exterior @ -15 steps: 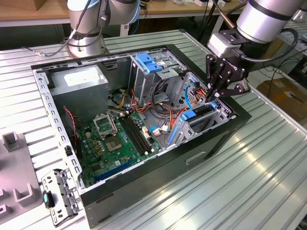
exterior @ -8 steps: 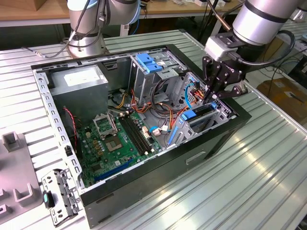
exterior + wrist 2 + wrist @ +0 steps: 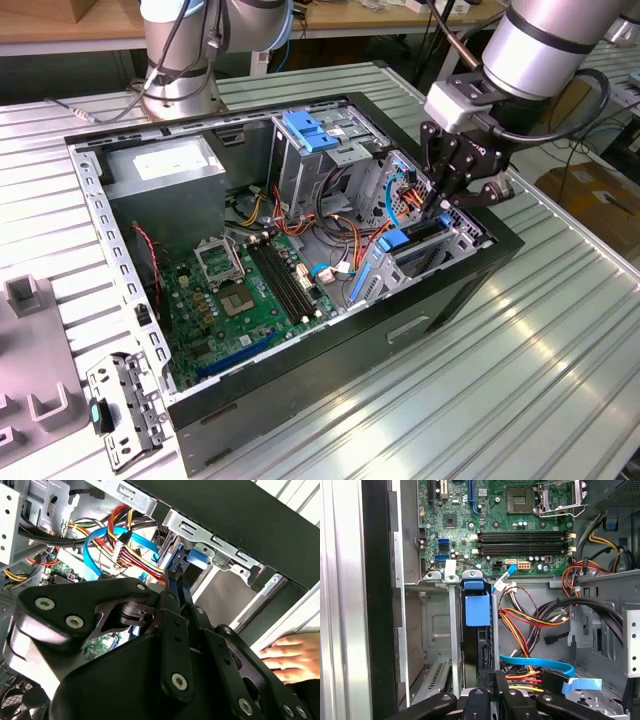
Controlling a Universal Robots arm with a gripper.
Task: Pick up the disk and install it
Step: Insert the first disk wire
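Gripper (image 3: 447, 193) on a silver robot arm (image 3: 535, 45) reaches down into an open black computer case (image 3: 440, 290) lying on its side on a ribbed metal worktop (image 3: 520, 380). Its black jaws look closed, pressed together on the rear edge of the disk (image 3: 477, 630), a drive with a blue plastic frame standing on edge in a grey metal bay (image 3: 440, 630) at the case's front corner, toward the exterior view's right. In the first wrist view the disk sits partway down the bay slot, beside a tangle of red, yellow and orange wires (image 3: 530, 620) and a flat blue cable (image 3: 540, 662). A green motherboard (image 3: 250, 290) covers part of the case floor. A person's hand (image 3: 290, 655) rests outside the case wall in the second wrist view.
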